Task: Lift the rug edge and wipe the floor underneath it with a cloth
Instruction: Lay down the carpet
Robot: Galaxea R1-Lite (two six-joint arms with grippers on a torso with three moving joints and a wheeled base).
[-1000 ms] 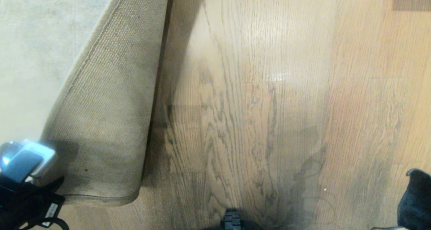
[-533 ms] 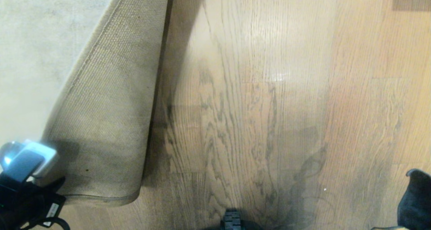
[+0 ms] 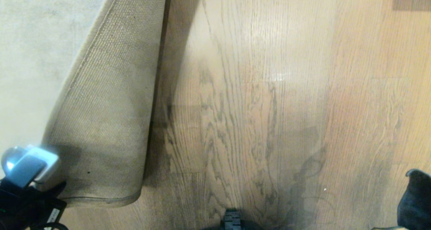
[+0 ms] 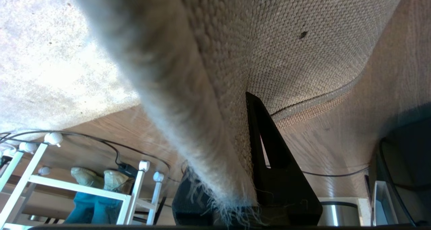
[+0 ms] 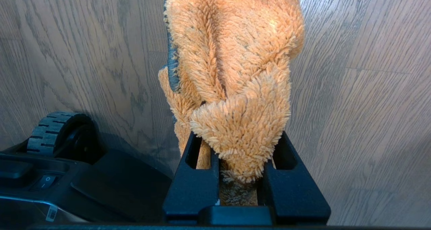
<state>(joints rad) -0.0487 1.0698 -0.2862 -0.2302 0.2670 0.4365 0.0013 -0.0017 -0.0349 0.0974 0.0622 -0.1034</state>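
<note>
A wide stretch of the floor, brown wood-grain planks with a slight gloss, lies bared beside the pale grey rug, whose corner is folded back so its coarse tan backing faces up. The rug edge, a bound hem, curves along the near end of the flap, and the fold casts a dark band of shadow on the planks just beside it.

At the robot's left, the left gripper is pinching the rug's thickness, pile on one side and woven backing on the other, with the flap held off the boards. Low at the right, the right gripper is clamped on the cloth, a fuzzy orange rag that bunches out past the fingers above the bare planks, well apart from the fold.

The step in hand appears to be the wipe itself, not yet begun. Done well, it would mean keeping the flap raised and steady, carrying the rag across to the shadowed strip at the fold, pressing its loose bulk flat to the wood and sweeping along the grain. A slack hold on the left would let the corner drop over the spot.

Part of the robot's base, with a ribbed wheel, sits close by.
</note>
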